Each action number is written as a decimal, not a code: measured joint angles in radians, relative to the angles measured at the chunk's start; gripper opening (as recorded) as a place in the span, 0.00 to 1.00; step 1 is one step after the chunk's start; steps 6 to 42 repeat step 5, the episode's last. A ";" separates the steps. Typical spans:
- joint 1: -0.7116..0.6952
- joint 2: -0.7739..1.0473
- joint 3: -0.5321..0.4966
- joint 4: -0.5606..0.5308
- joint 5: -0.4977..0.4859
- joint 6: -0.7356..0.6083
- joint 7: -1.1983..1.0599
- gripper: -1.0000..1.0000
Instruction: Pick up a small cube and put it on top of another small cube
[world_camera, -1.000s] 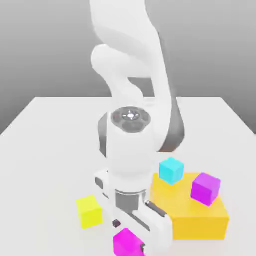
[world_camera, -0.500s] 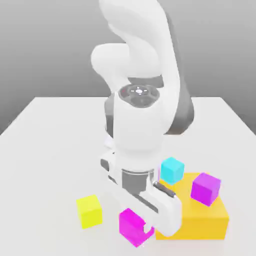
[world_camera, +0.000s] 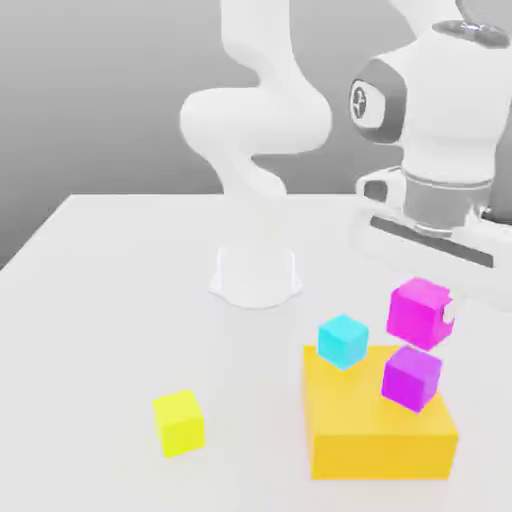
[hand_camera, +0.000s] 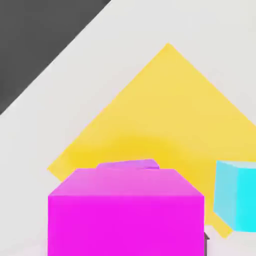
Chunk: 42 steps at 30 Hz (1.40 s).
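Your pincer (world_camera: 436, 312) has got the magenta cube (world_camera: 415, 316), closed snugly on it, so yeah, you're holding it. It's a plain little block in loud pink-fuchsia, sharp edges, no markings, with one face paler in the hand view, and it hangs tilted in the exterior view. One pale fingertip pokes out against its side there.

Just below the pincer you've got the violet cube (world_camera: 410, 378), darker and more purple than yours. It peeks out past your cube in the hand view. Can't tell you if the two touch.

Under that is the wide orange block (world_camera: 380, 455), flat and low on the desk (world_camera: 90, 340), with the violet one over its top. The cyan cube (world_camera: 342, 341) is lower than the pincer, off toward the exterior view's left, by a corner of the block; can't tell if it sits fully on it.

Furthest of the cubes from your pincer, the yellow cube (world_camera: 179, 423) sits alone on the desk, well apart from the block.
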 joint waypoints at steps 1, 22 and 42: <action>-0.001 0.027 0.003 -0.008 -0.014 0.033 0.011 0.00; -0.002 0.073 0.006 -0.021 -0.033 0.092 0.028 1.00; -0.002 0.073 0.006 -0.021 -0.033 0.092 0.028 1.00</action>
